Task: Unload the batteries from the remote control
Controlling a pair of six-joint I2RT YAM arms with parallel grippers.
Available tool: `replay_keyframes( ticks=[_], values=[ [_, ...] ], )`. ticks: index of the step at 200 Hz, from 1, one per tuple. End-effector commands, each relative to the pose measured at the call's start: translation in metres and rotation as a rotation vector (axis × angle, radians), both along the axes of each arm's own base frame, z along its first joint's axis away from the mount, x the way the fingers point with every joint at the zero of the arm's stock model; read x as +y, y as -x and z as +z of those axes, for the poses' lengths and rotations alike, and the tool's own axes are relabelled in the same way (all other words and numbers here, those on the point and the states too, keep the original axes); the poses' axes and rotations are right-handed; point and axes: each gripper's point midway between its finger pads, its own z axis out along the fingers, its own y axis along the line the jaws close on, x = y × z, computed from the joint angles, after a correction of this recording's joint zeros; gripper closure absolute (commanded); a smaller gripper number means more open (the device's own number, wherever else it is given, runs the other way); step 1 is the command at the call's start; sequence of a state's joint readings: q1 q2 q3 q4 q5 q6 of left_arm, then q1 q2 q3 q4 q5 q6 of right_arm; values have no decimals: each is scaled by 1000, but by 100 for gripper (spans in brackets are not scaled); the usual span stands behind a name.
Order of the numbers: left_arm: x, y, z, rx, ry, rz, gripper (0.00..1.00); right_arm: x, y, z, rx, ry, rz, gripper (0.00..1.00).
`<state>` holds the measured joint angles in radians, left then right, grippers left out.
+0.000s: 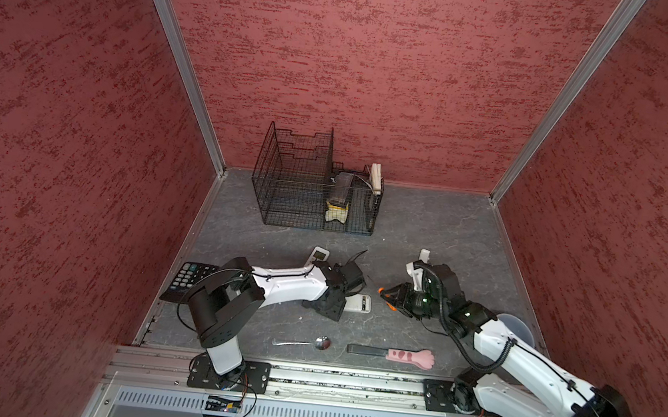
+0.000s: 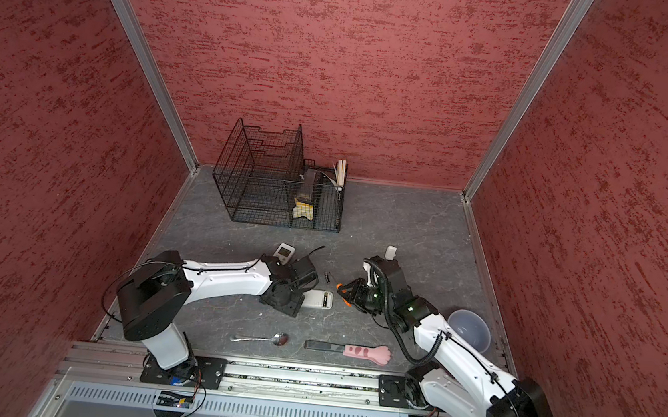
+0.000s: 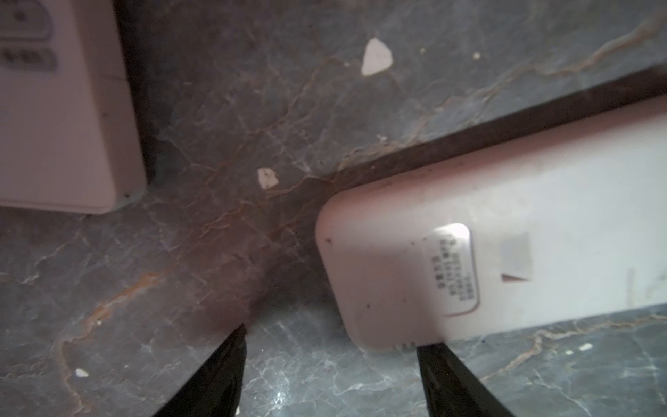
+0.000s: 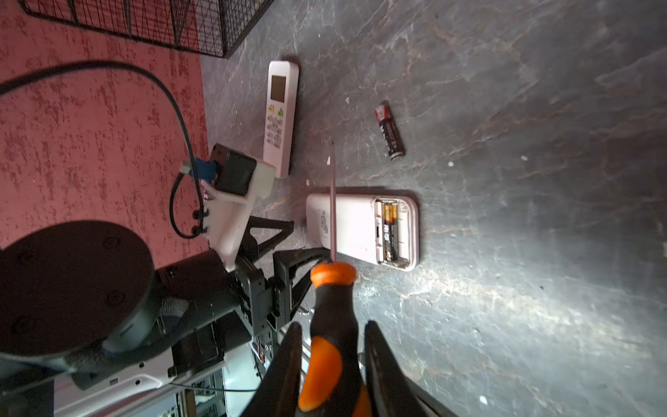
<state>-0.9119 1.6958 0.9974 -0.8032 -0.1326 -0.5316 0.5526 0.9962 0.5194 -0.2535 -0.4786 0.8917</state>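
One battery (image 4: 389, 130) loose near the remote (image 4: 346, 225) (one other inside), left jaws open — empty, right jaws gripping screwdriver (image 4: 331, 310)

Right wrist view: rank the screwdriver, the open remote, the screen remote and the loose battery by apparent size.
1. screwdriver, though it is nearest the camera.
2. open remote.
3. screen remote, similar length but narrower.
4. loose battery.
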Motion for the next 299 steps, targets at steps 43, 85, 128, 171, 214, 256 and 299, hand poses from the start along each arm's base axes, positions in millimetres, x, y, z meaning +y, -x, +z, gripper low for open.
replay_keyframes(
  ticks=[43, 85, 128, 171, 214, 256, 299],
  values=[
    [-14, -13, 34, -40, 102, 81, 30, -6, 28, -1, 61, 34, 167, 100],
    [-28, -25, 54, -78, 194, 115, 33, -8, 37, -10, 119, 23, 234, 100],
    [-32, -33, 52, -89, 218, 135, 33, -14, 36, -14, 137, 31, 237, 100],
    [-38, -34, 47, -73, 233, 138, 35, -14, 33, -18, 131, 23, 249, 100],
    [-39, -31, 41, -55, 258, 163, 38, -14, 29, -26, 126, 34, 263, 100],
    [-37, -27, 38, -39, 269, 188, 40, -15, 24, -29, 107, 46, 266, 100],
    [-35, -22, 32, -21, 273, 203, 44, -14, 24, -34, 115, 46, 279, 100]
  ],
)
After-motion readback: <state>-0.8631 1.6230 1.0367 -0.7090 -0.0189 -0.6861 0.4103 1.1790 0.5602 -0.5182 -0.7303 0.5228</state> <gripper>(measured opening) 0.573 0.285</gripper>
